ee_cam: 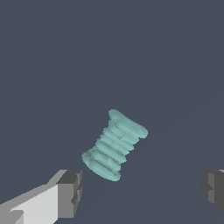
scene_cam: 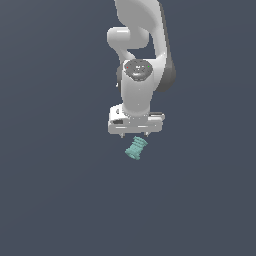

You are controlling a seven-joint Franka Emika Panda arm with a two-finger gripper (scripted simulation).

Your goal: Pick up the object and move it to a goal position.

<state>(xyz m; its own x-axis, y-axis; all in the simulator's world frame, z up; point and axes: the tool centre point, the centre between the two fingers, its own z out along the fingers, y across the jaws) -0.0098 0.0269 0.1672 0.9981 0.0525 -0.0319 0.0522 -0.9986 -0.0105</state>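
Observation:
The object (scene_cam: pixel 136 149) is a small teal-green ribbed cylinder lying tilted on the dark grey surface. In the exterior view it sits just below and in front of my white gripper (scene_cam: pixel 135 135). In the wrist view the object (ee_cam: pixel 114 145) lies between and a little beyond my two fingers (ee_cam: pixel 70 192), apart from both. The gripper (ee_cam: pixel 142 190) is open and empty, with its fingers spread wider than the cylinder. The finger tips barely show under the hand in the exterior view.
The white arm (scene_cam: pixel 142 55) rises behind the hand toward the top of the exterior view. A flat, plain dark grey surface (scene_cam: pixel 60 190) surrounds the object on every side. No other things show.

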